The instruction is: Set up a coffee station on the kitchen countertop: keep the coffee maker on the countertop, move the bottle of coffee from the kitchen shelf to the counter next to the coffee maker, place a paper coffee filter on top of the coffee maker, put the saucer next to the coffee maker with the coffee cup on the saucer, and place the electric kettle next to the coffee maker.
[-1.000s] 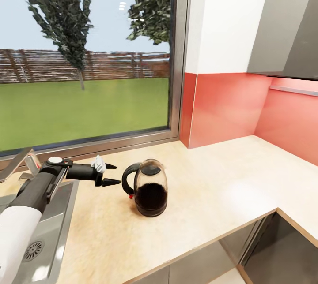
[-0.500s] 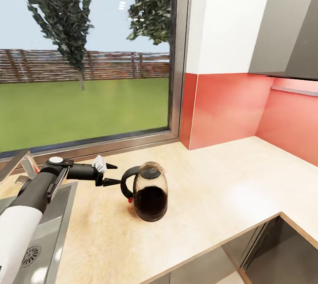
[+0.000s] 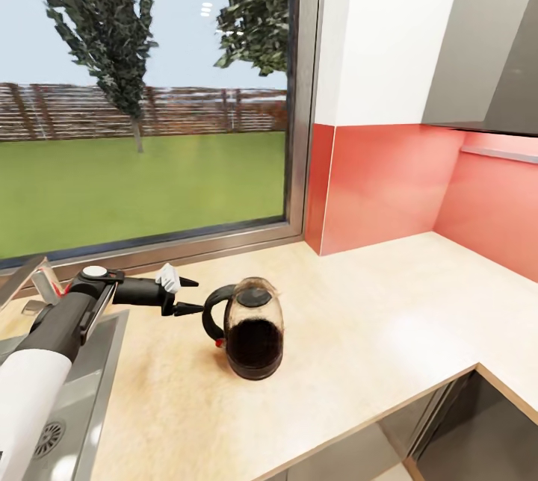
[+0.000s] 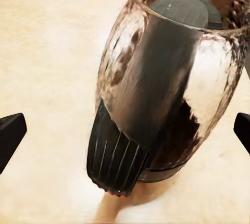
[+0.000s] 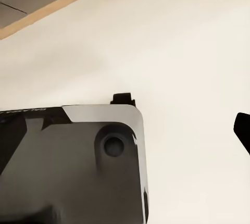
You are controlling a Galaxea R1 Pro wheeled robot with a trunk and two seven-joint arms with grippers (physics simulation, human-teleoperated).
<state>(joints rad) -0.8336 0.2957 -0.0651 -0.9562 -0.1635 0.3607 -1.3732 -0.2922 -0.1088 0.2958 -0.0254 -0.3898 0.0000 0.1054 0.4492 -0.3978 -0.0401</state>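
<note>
Left gripper (image 3: 190, 295) spread wide, empty, just beside handle of electric kettle (image 3: 252, 339), not touching. Kettle upright on countertop (image 3: 359, 317). Right gripper state: cannot tell.

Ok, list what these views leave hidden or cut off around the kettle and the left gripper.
- Electric kettle: in the left wrist view the frame's edge crops its lid.
- Left gripper: that view's side edges crop the fingertips.
- Sink: the left arm and the head view's edge hide most of it.

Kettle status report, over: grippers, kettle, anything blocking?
Left gripper open, level with kettle handle, not touching. Kettle upright on countertop. Nothing between gripper and handle.
</note>
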